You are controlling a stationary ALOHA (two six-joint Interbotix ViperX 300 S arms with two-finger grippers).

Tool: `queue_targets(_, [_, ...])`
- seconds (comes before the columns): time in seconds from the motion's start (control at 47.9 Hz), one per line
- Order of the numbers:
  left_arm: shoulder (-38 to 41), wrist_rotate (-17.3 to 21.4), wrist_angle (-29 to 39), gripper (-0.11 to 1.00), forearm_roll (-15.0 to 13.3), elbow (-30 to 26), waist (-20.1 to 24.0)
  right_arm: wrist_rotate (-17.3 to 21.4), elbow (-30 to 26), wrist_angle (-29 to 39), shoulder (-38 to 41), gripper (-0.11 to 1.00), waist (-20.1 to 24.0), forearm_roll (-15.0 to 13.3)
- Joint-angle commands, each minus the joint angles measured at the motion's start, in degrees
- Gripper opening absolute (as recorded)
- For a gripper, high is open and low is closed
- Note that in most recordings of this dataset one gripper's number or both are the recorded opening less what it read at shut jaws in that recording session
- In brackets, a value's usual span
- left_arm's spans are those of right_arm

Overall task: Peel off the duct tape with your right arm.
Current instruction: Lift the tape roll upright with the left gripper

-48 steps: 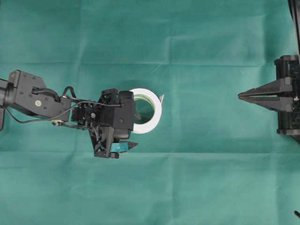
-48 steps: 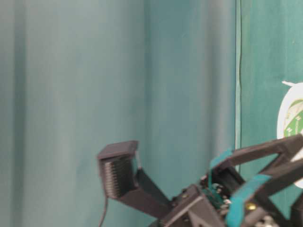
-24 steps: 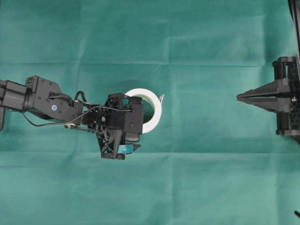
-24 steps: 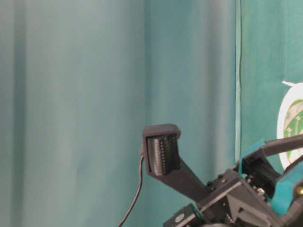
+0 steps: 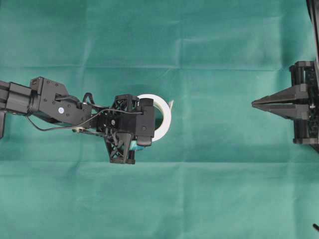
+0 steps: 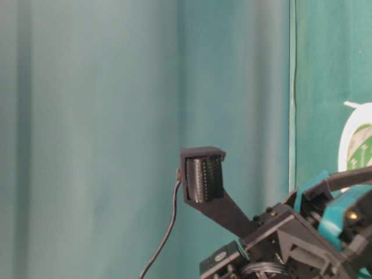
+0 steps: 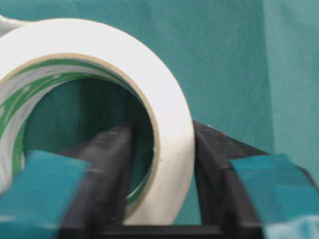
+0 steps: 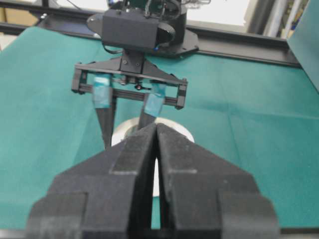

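The duct tape (image 5: 165, 115) is a white roll with a green-printed core, lying flat on the green cloth, its short tab (image 5: 172, 103) pointing right. My left gripper (image 7: 162, 144) straddles the roll's near wall: one finger stands inside the ring, the other touches the outer face (image 7: 172, 104). The inner finger is blurred, and whether it presses on the core is unclear. Far to the right my right gripper (image 5: 253, 103) is shut and holds nothing, its pointed tips aimed at the roll (image 8: 182, 130). In the right wrist view the left gripper (image 8: 125, 127) stands over the roll.
Green cloth (image 5: 209, 189) covers the whole table, with fold creases across it. A black rail (image 8: 239, 47) runs along the far edge behind the left arm. A loose cable (image 5: 50, 130) loops beside the left arm. In the table-level view the left arm's camera block (image 6: 202, 174) rises at centre.
The left gripper has come down over the roll's near wall and its jaws have narrowed from wide open. The right arm has stayed put, shut.
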Motion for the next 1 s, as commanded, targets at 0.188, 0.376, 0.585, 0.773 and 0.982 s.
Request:
queue_targets(0.188, [-2.8,1.8,4.1,0.22,0.0,-0.5,-0.4,0.1,-0.4,-0.7,0.4,-0.10,0.2,-0.1])
queue_targets(0.376, [-5.4,1.9,5.3,0.22,0.1,-0.7,-0.4,0.1,-0.4,-0.7,0.4,-0.10,0.2,0.0])
queue_targets(0.585, [-10.5,2.0,8.5,0.22,0.1,-1.0,-0.8,0.1,-0.4,-0.7,0.5,-0.10,0.2,0.0])
queue_targets(0.773, [-16.3,2.0,11.7,0.22,0.0,-1.1,-1.1,0.1,-0.4,-0.7,0.5,-0.10,0.3,0.0])
queue_targets(0.982, [-21.8,2.0,16.5,0.22,0.1,-1.8,-1.1,0.1,-0.4,-0.7,0.5,-0.10,0.3,0.0])
